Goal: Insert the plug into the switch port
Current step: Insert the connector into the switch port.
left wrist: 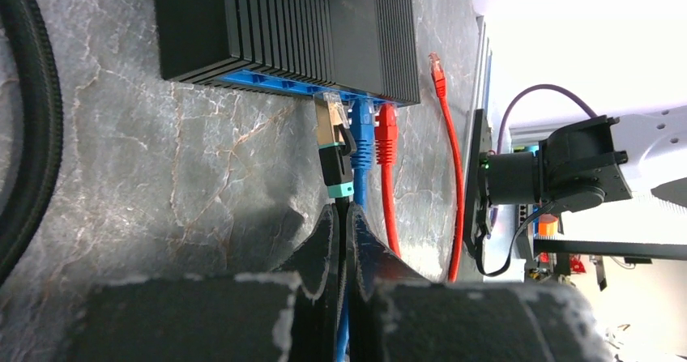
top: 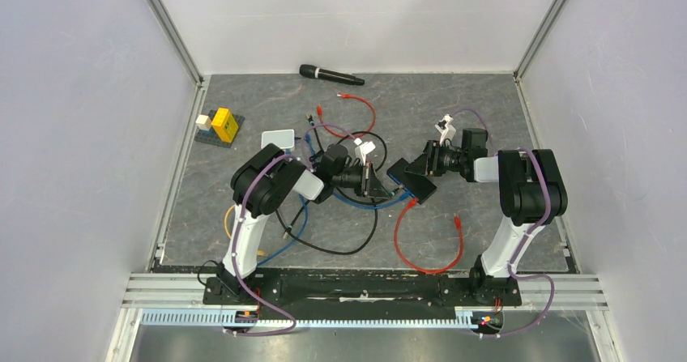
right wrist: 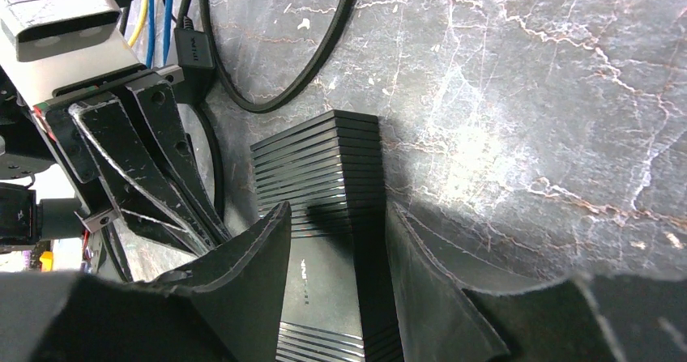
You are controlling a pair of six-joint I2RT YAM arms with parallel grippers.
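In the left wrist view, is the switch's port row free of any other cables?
No: a blue plug and a red plug sit in ports of the switch beside the black plug.

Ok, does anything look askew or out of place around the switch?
The plug in the left gripper sits at the switch port face with its metal shell exposed, while the blue plug and red plug beside it sit fully in. No damage visible.
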